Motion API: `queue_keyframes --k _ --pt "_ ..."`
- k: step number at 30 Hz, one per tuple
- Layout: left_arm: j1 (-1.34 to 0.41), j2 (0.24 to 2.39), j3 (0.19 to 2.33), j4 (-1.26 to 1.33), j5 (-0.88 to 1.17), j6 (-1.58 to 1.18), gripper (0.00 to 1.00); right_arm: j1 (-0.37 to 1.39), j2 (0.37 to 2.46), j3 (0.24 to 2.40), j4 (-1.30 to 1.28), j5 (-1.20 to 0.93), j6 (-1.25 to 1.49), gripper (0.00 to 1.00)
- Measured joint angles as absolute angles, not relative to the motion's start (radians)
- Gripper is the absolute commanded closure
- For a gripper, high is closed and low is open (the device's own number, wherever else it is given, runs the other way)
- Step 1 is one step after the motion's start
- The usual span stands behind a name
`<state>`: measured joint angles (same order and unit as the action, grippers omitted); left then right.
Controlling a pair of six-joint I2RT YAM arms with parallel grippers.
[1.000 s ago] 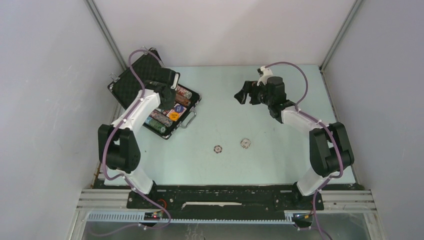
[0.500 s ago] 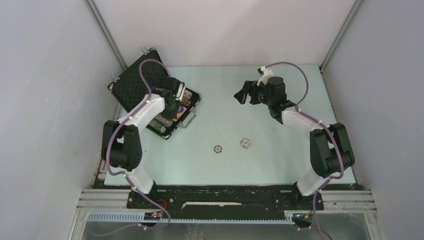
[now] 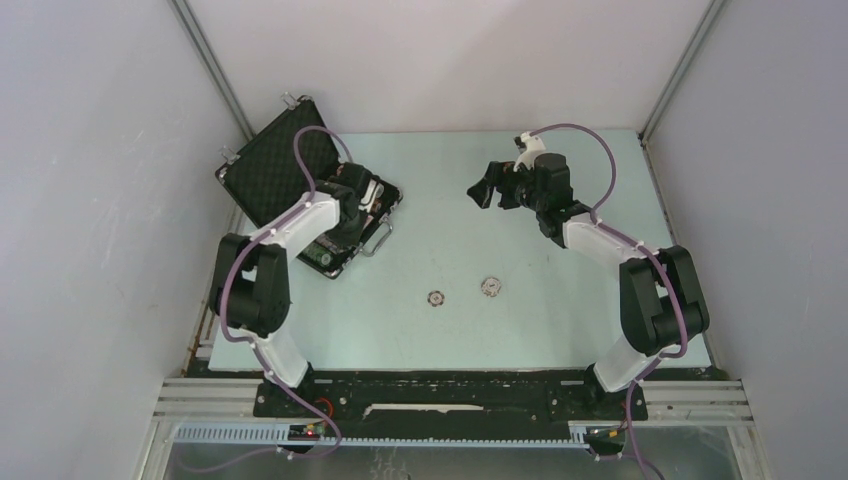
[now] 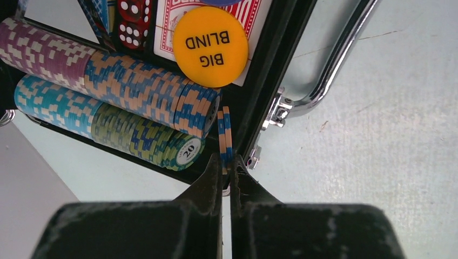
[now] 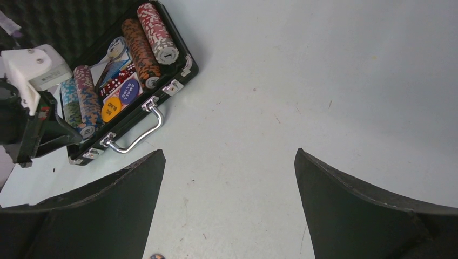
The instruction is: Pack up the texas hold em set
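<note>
The black case (image 3: 285,160) lies open at the far left, its lid tilted back. Rows of multicoloured chips (image 4: 140,91), a yellow "BIG BLIND" button (image 4: 210,46), red dice (image 4: 131,21) and a card deck (image 4: 254,16) lie inside. My left gripper (image 4: 225,162) is shut on two orange-and-blue chips (image 4: 225,129), held edge-on just past the end of the orange-blue row, by the case's handle-side wall (image 4: 270,81). In the top view the left gripper (image 3: 350,212) sits over the case. My right gripper (image 3: 485,190) is open and empty, above the table's far middle. Two loose chips (image 3: 436,297) (image 3: 490,287) lie mid-table.
The silver handle (image 4: 329,70) sticks out from the case's side toward the table's middle. The right wrist view shows the case (image 5: 181,70), a blue round button (image 5: 128,89) and my left gripper body (image 5: 27,102). Grey walls close in left, right and back.
My left arm has swung toward the handle side of the case and come down over the chip rows. The right arm and the loose chips have not moved.
</note>
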<state>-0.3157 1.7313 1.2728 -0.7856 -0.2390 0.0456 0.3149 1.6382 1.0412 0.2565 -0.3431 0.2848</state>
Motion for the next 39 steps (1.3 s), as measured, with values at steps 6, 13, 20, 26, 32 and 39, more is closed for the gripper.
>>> queue_keyframes --k 6,13,20,26,32,39 --pt "-0.313 1.78 1.274 -0.785 -0.279 0.045 0.97 0.315 1.638 1.041 0.257 -0.345 0.285 0.0" --pt "-0.312 1.784 1.274 -0.784 -0.329 0.043 0.7 0.315 1.638 1.041 0.264 -0.357 0.289 0.0" --pt "-0.309 1.781 1.274 -0.77 -0.39 0.042 0.57 0.315 1.638 1.041 0.281 -0.379 0.294 0.0" --pt "-0.305 1.774 1.274 -0.768 -0.407 0.042 0.42 0.315 1.638 1.041 0.282 -0.385 0.295 0.0" --pt "-0.305 1.652 1.273 -0.758 -0.347 0.019 0.23 0.315 1.638 1.041 0.281 -0.382 0.295 0.0" --pt "-0.305 1.419 1.273 -0.699 -0.215 -0.042 0.15 0.345 1.641 1.055 0.213 -0.318 0.297 0.0"
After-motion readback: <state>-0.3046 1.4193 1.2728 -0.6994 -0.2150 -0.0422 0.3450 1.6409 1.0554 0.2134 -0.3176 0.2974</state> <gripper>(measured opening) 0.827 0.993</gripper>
